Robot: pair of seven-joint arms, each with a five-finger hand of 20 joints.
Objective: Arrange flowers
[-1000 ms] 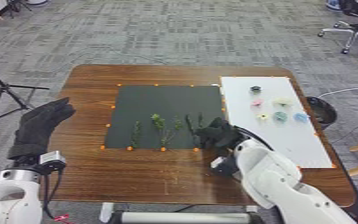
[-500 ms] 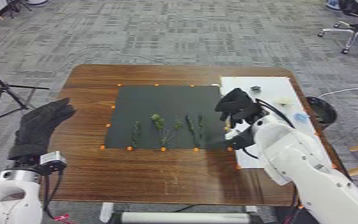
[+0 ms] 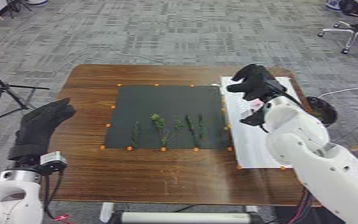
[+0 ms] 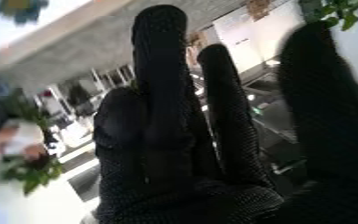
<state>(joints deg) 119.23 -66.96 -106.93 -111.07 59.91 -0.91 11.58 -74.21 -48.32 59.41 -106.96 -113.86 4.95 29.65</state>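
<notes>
Right hand (image 3: 258,84), fingers straight and spread, is over the white sheet (image 3: 248,145), nearer than the relaxed left hand (image 3: 40,127) to the pink flower (image 3: 257,104) visible just below its palm; green stems (image 3: 158,121) lie leftward, lengthwise away from the robot.

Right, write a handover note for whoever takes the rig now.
Right hand: open, over the far end of the white sheet.
Left hand: open, at the table's left side.
Green stems: side by side on the dark mat.
Pink flower: on the sheet, partly hidden by the right arm.
Left, probably: adding flowers to the stems.
</notes>
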